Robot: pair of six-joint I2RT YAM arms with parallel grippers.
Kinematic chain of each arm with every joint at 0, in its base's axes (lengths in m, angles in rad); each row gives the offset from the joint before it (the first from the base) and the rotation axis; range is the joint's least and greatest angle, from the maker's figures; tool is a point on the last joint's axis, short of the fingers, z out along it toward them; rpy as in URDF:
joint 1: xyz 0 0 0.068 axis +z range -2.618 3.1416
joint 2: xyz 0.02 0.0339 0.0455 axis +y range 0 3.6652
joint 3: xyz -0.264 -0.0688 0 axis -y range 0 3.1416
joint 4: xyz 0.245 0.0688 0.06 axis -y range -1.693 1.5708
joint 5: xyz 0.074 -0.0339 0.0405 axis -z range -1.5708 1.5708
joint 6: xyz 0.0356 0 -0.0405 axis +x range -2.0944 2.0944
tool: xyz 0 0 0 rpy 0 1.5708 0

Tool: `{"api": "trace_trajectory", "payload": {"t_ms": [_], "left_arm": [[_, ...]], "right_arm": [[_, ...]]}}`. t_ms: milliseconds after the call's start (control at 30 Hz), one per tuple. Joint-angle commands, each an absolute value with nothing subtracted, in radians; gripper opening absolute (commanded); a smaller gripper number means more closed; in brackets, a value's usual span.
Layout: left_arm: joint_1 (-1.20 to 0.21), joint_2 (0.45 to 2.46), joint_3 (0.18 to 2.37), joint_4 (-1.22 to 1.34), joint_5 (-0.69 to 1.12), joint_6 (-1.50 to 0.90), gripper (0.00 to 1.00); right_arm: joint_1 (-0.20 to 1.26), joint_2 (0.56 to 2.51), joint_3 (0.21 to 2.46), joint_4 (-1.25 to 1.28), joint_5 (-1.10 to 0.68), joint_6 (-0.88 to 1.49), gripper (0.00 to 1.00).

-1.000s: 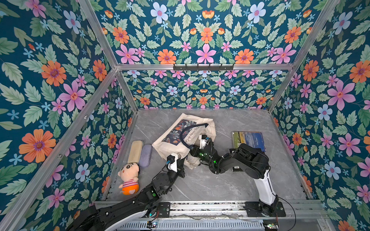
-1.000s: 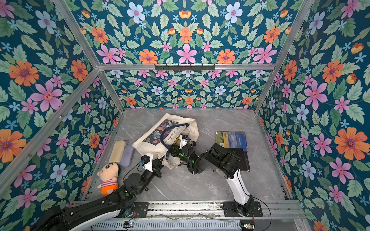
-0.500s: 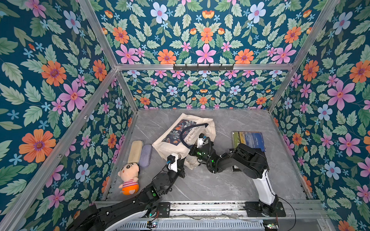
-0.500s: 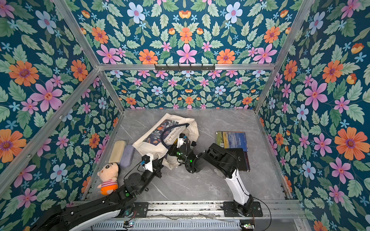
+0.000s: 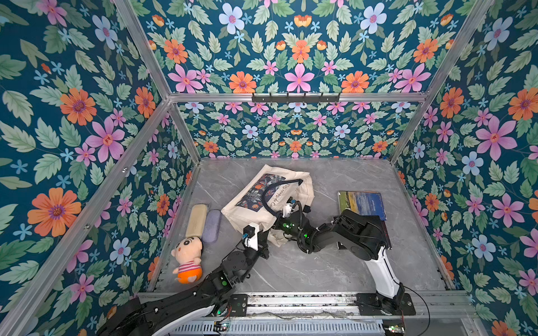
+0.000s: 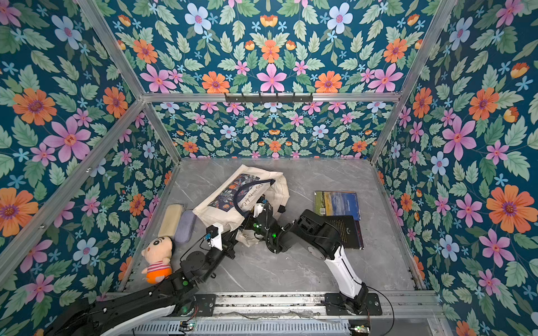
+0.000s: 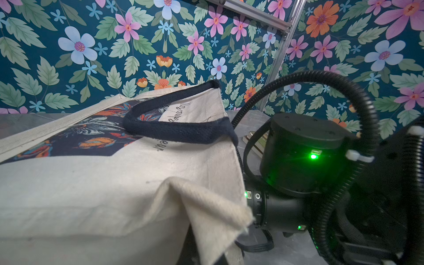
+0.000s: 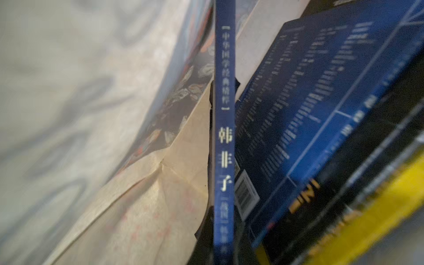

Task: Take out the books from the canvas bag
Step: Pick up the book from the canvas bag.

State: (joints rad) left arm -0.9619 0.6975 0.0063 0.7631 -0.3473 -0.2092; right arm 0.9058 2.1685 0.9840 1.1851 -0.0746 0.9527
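**A:** Since the right end effector [image 5: 281, 216] is buried in the mouth of the canvas bag [image 5: 253, 215], mid-frame in both top views, what worries you?

**B:** Its jaws are closed narrow, apparently on the thin blue book [image 8: 224, 137], which shows edge-on in the right wrist view. A pinch on the spine may slip, or drag the dark neighbour [image 8: 321, 91] along.

**A:** And the left end effector [image 5: 265, 231]?

**B:** It is clamped on the bag's lower corner. If the cloth pulls free, the bag slides across the desk [image 5: 305, 270] toward the two books [image 5: 362, 203] at the right.
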Motion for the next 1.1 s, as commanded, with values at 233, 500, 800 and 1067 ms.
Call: {"api": "trace_trajectory", "payload": {"t_ms": [233, 500, 800, 1067], "left_arm": [[-0.961, 0.680, 0.006, 0.725, -0.500, -0.221, 0.00], [-0.962, 0.620, 0.003, 0.660, -0.622, -0.240, 0.00], [-0.961, 0.599, 0.004, 0.617, -0.713, -0.259, 0.00], [-0.962, 0.617, 0.014, 0.606, -0.732, -0.262, 0.00]], "right_arm": [[0.905, 2.042, 0.835, 1.307, 0.022, 0.894, 0.00], [0.896, 1.959, 0.697, 1.404, 0.100, 0.897, 0.00], [0.892, 1.764, 0.546, 1.405, 0.206, 0.864, 0.00], [0.893, 1.466, 0.427, 1.233, 0.345, 0.816, 0.00]]}}
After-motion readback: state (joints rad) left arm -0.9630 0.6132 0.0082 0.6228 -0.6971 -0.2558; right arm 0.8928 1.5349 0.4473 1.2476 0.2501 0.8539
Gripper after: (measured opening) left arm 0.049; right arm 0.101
